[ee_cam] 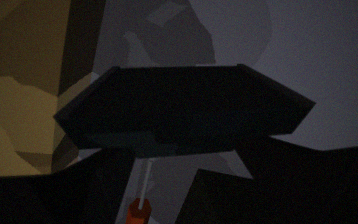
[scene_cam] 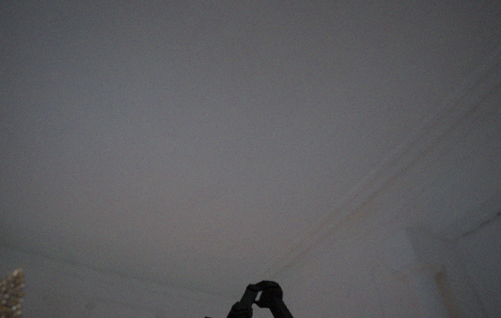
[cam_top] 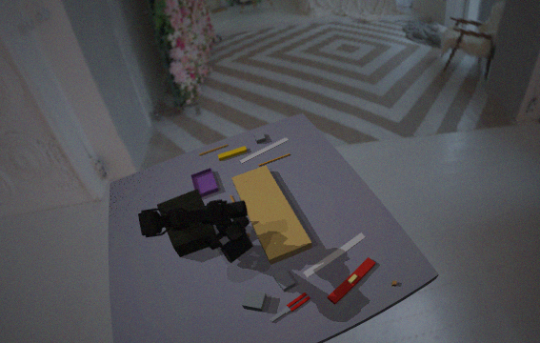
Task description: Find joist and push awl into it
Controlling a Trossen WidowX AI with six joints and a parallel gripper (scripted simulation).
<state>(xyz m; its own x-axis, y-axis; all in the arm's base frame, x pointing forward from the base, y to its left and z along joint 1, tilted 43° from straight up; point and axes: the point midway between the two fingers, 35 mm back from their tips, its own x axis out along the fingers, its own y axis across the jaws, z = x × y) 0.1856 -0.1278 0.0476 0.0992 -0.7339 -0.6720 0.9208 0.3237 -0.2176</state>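
A dim room with a striped floor (cam_top: 346, 86) lies beyond a grey-lilac table (cam_top: 155, 295) (ee_cam: 320, 55); only pale surfaces and part of the dark arm (cam_top: 179, 220) (scene_cam: 269, 293) are shown by the exterior view. From left to right in the top view, the arm comes first, reaching rightward, with a shallow purple tray (cam_top: 205, 182) just beyond it, nothing seen inside. At the arm's end, the gripper (cam_top: 237, 244) (ee_cam: 184, 133) is closed on a wide dark block (ee_cam: 185, 100) — judged to be the stud finder — which is seen between the fingers in the wrist view. Near them lies a red-orange handled tool (ee_cam: 139, 212) with a thin metal shaft; whether it is the awl cannot be told. Next comes the tan floor panel (cam_top: 276, 211) (ee_cam: 20, 100), with no hole made out, though its near end is shadowed. Farther right lies a red bar (cam_top: 352, 280). The task is judged to be at an early stage: the finder appears grasped, while scanning seems still to be done, then placing in the tray, picking up the awl and making one hole.
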